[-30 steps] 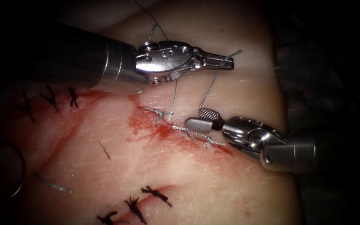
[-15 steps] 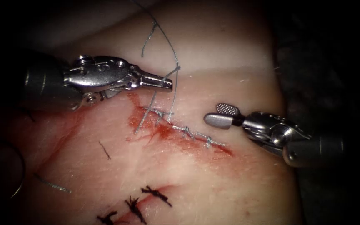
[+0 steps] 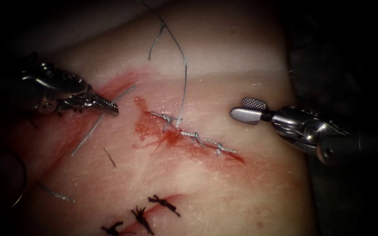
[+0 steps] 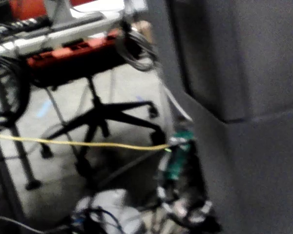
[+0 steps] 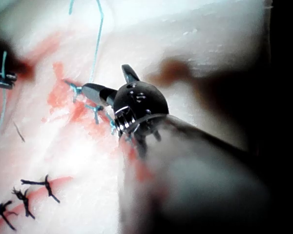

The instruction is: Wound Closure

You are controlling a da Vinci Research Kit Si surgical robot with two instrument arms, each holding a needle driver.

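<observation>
Left pincer [image 3: 110,108] clamping cut thread [image 3: 97,126], needle unclear

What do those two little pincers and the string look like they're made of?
The left tool and right tool look like polished metal, judging by their bright glints; the right's upper jaw face is crosshatched. The thread looks like a thin, grey, limp filament; its material is unclear.

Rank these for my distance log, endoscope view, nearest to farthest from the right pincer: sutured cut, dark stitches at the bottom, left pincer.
From the open right pincer:
1. Sutured cut, just to its left.
2. Dark stitches, bottom centre.
3. Left pincer, far left, shut on a thread piece.
</observation>
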